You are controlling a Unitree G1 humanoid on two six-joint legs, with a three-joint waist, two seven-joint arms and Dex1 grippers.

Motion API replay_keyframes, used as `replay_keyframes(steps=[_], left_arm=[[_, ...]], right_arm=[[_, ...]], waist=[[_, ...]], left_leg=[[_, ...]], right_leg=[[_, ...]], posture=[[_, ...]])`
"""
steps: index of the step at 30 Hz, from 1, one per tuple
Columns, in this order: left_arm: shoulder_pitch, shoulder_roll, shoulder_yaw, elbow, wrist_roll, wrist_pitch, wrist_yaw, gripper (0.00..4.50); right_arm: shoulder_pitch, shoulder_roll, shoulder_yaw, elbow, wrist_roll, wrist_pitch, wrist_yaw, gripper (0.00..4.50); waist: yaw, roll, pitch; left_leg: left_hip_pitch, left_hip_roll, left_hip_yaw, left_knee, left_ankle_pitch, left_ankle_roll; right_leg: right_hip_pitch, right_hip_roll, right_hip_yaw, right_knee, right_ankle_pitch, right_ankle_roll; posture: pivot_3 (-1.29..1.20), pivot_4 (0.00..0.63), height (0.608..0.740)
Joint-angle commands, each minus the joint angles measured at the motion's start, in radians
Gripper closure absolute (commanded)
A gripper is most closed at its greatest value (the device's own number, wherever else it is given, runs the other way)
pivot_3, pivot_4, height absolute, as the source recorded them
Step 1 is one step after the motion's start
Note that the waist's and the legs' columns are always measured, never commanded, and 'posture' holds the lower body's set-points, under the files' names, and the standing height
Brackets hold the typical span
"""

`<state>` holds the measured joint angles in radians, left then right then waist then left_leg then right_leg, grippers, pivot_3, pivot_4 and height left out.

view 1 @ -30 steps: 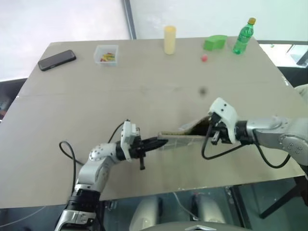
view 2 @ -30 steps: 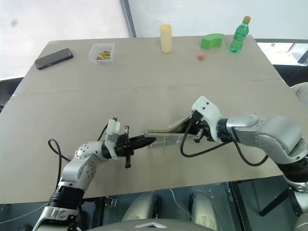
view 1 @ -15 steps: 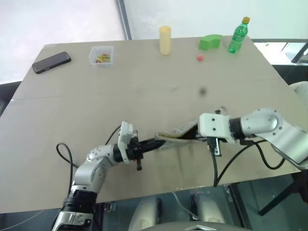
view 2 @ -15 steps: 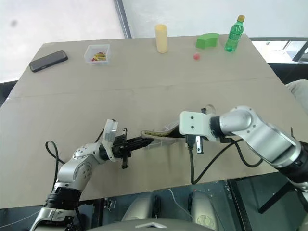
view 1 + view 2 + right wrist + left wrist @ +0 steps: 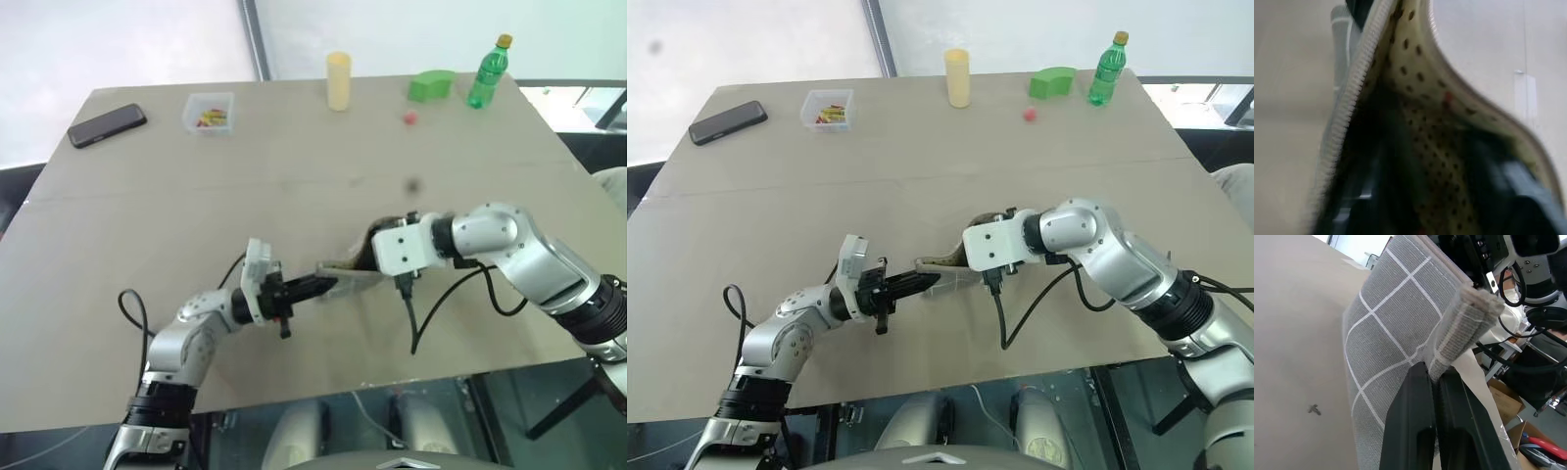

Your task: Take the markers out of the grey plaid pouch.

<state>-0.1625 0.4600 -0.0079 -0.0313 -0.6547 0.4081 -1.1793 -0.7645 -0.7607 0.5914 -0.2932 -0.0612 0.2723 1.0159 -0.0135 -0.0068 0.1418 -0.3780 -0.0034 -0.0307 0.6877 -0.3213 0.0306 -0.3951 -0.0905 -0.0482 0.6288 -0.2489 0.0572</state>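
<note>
The grey plaid pouch (image 5: 349, 278) hangs just above the table's front middle, its mouth gaping upward. My left gripper (image 5: 1436, 377) is shut on the pouch's folded end and lies level, pointing right; it shows too as the left gripper (image 5: 328, 286). My right gripper (image 5: 378, 241) sits at the pouch's open mouth, angled down into it. In the right wrist view the zip edge and cream speckled lining (image 5: 1425, 83) are very close, with dark shapes inside and a small red speck (image 5: 1448, 98). The markers are hidden.
Along the far edge stand a black phone (image 5: 108, 124), a clear box (image 5: 210, 110) of coloured bits, a yellow cylinder (image 5: 339, 81), a green block (image 5: 434, 85), a green bottle (image 5: 490, 73) and a small red ball (image 5: 410, 118). The table's front edge is close to both hands.
My right arm has swung left and rolled over, from the pouch's right end to above its mouth. The pouch has bunched up shorter. The left gripper has kept its hold in place.
</note>
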Motion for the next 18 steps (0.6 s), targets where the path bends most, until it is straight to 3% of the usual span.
replay_keyframes(steps=[1,11,12,14,16,18], left_arm=[[0.010,0.001,0.012,-0.041,-0.014,0.011,0.009,4.50],[0.003,-0.003,0.010,-0.050,-0.019,0.021,0.016,4.50],[0.002,-0.003,0.010,-0.050,-0.020,0.022,0.016,4.50],[0.002,-0.003,0.010,-0.051,-0.020,0.022,0.017,4.50],[0.000,-0.004,0.010,-0.051,-0.021,0.022,0.019,4.50],[0.000,-0.006,0.010,-0.050,-0.021,0.021,0.021,4.50]], right_arm=[[0.010,-0.004,-0.029,-0.013,-0.049,-0.028,0.021,1.93],[0.035,0.033,-0.060,-0.003,-0.101,-0.016,0.030,1.93],[0.036,0.035,-0.062,-0.001,-0.102,-0.015,0.032,2.44],[0.037,0.039,-0.069,-0.001,-0.101,-0.010,0.036,3.02],[0.037,0.044,-0.075,-0.004,-0.098,-0.004,0.039,4.11],[0.035,0.048,-0.076,-0.008,-0.097,0.002,0.047,4.38]], waist=[[0.000,0.000,0.000],[0.001,0.000,0.000],[0.001,0.000,0.000],[0.001,0.000,0.000],[0.001,0.000,0.000],[0.001,0.000,0.000]], left_leg=[[0.000,0.000,0.000,0.000,0.000,0.000],[0.000,0.000,-0.001,0.000,0.000,-0.001],[0.000,0.000,-0.001,0.000,0.000,-0.001],[0.000,0.000,-0.001,0.000,0.000,-0.001],[0.000,0.000,-0.001,0.000,0.000,-0.001],[0.000,0.000,-0.001,0.000,0.000,-0.001]], right_leg=[[0.000,0.000,0.000,0.001,0.000,0.000],[0.000,0.000,0.000,0.002,0.000,0.000],[0.000,0.000,0.000,0.002,0.000,0.000],[0.000,0.000,0.000,0.002,0.000,0.000],[0.000,0.000,0.000,0.002,0.000,0.000],[0.000,0.000,0.000,0.002,0.000,0.000]], posture=[[0.00,0.150,0.740],[0.00,0.150,0.740],[0.00,0.150,0.740],[0.00,0.150,0.740],[0.00,0.150,0.740],[0.00,0.150,0.740]])
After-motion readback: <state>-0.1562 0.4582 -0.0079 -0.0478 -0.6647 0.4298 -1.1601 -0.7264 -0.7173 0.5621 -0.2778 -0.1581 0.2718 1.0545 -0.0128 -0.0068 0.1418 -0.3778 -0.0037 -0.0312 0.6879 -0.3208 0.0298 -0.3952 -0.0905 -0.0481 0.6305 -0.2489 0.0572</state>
